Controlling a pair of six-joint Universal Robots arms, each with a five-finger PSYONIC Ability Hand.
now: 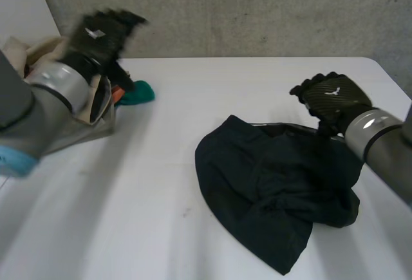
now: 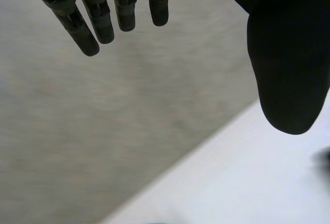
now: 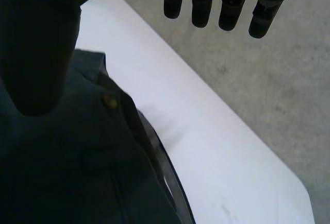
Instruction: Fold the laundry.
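A dark garment (image 1: 270,190) lies crumpled on the white surface (image 1: 129,222), not yet laid flat.
The right robot hand (image 1: 329,96) hovers over the garment's far edge, by the waistband with its button (image 3: 109,100), fingers apart and holding nothing. The left robot hand (image 1: 103,30) is raised near the far left corner, fingers straight and empty too. To my eye the job calls for pinching the waistband at both ends and drawing the bunched cloth smooth before any fold. A heap of clothes (image 1: 38,51) sits at that corner, cream with a teal piece (image 1: 138,92). Something grey in front of it may be a bag or bin; I can't tell.
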